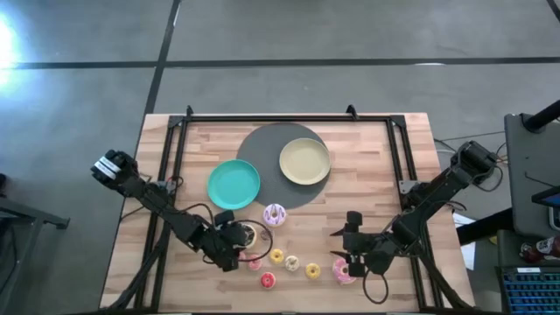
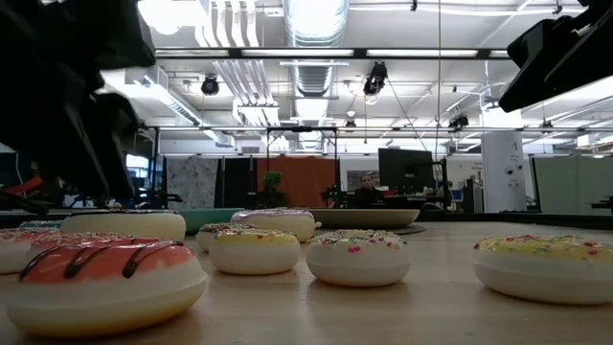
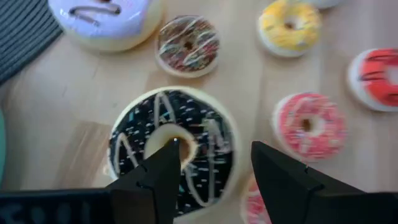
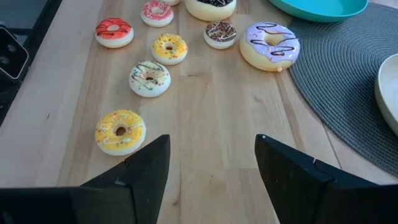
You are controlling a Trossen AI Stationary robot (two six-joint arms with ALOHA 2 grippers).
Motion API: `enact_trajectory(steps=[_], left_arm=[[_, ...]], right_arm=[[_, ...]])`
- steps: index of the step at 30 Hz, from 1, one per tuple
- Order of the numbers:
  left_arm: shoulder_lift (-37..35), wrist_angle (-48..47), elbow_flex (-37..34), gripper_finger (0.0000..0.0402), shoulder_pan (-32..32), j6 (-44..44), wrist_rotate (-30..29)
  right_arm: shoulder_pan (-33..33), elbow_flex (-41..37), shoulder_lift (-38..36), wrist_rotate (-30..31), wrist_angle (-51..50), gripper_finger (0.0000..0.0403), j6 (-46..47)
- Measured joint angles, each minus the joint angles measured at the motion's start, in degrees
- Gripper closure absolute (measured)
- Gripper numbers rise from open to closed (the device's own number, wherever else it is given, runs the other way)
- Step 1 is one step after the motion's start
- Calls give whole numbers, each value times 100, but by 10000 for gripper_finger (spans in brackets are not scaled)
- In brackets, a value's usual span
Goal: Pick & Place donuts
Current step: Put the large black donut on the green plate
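Nearest the low camera lies a red-iced donut (image 2: 101, 278) with dark stripes, flat on the wooden desk (image 2: 421, 316), with yellow-iced and white-iced small donuts in a row behind it.

From above, the donuts sit clustered along the near edge of the desk, in front of the teal plate (image 1: 234, 185) and the pale-yellow plate (image 1: 304, 162), which rests on a round grey mat (image 1: 262, 144). The large white-lilac donut (image 1: 274, 213) lies just off the mat's edge.

The left claw (image 3: 211, 171) hangs directly over the large brown donut (image 3: 174, 149), its fingers apart: one fingertip is over the donut's centre hole, the other outside the ring near a small pink donut (image 3: 309, 126). Whether the tips touch the donut cannot be told. A small brown sprinkled donut (image 3: 188, 45) and a small yellow donut (image 3: 288, 25) lie beyond it.

The right claw (image 4: 211, 158) is at the right end of the cluster, fingers spread wide with nothing between them, bare desk under the gap. A yellow sprinkled donut (image 4: 120, 131) lies just beside one finger, with a white one (image 4: 149, 78) and another yellow one (image 4: 169, 48) farther along.
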Motion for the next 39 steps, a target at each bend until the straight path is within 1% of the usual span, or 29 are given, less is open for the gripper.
enact_trajectory(steps=[3,10,15,19,26,32,35,39], left_arm=[[125,22,2,218,40,-8,-3],[271,233,2,172,56,71,82],[278,278,2,155,66,60,263],[298,283,-1,154,87,60,280],[558,346,5,154,107,73,251],[575,341,6,156,113,120,221],[571,320,6,167,113,209,191],[571,308,4,200,115,255,146]], right_arm=[[0,0,0,1,6,177,0],[9,0,0,0,17,177,7],[9,0,0,0,15,177,6],[9,0,0,0,14,177,4],[9,0,0,0,9,177,4],[9,0,0,-2,7,177,4],[9,0,0,-2,7,177,4],[9,0,0,-2,7,177,9]])
